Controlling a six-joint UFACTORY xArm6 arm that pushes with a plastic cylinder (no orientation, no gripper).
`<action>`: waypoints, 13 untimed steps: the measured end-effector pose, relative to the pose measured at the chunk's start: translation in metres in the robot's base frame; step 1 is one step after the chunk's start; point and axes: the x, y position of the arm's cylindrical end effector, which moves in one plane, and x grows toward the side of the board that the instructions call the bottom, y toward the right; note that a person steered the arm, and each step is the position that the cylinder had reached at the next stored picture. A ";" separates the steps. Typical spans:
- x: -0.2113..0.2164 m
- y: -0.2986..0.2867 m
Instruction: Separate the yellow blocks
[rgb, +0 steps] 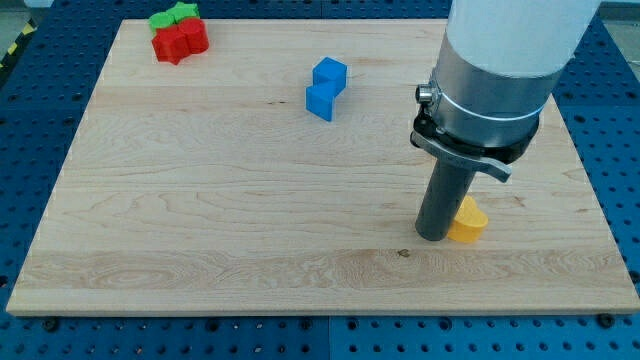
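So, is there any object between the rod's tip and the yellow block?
Nothing visible stands between them. My tip is right beside the yellow block, on its left in the view, apparently touching it. Only one yellow block shows; the arm may hide another. The blue, red and green blocks lie far off, toward the view's top.

My tip (434, 236) rests on the board (200, 230), touching the left side of a yellow block (469, 222) (partly hidden by the rod). Two blue blocks (325, 88) touch near the top centre. Red block (180, 40) and green block (174, 15) sit together, top left.
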 end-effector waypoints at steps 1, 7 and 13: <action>-0.016 -0.003; -0.002 0.030; -0.011 0.090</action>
